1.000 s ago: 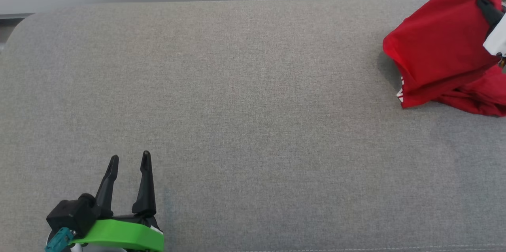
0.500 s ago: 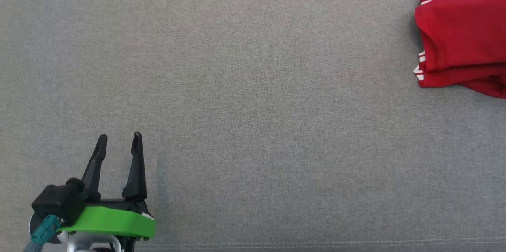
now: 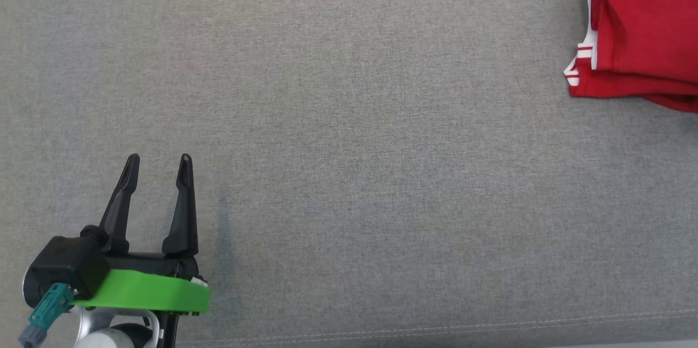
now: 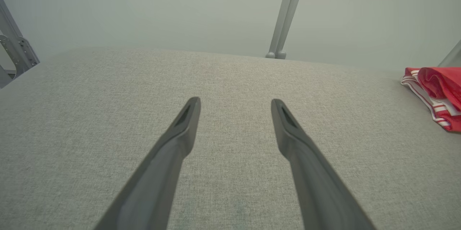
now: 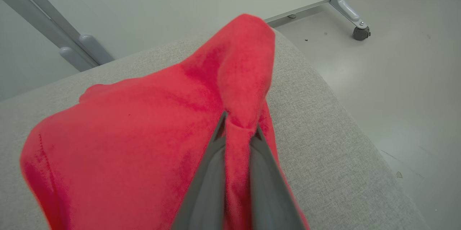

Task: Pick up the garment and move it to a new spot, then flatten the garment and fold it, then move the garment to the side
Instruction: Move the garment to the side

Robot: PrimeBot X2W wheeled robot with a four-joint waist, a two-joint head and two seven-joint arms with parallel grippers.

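Note:
The garment [image 3: 638, 31] is red with white-striped trim, folded and lying at the far right of the grey cushioned surface [image 3: 349, 135]. It also shows at the right edge of the left wrist view as the garment [image 4: 437, 91]. In the right wrist view my right gripper [image 5: 237, 125] is shut on a bunched fold of the garment [image 5: 144, 122], which rises in a peak above the fingertips. My left gripper [image 3: 158, 160] stands open at the lower left, far from the cloth, nothing between its fingers [image 4: 180, 132].
The grey cushion's right end rounds off beside a pale floor [image 5: 396, 78]. A white panel on a grey frame with a caster wheel [image 5: 360, 32] stands behind. A grey post [image 4: 286, 13] rises beyond the far edge.
The head camera has tilted down, so the back wall left the picture. The garment has settled from a lifted, draped shape into a flatter folded pile at the right. The left gripper stays open.

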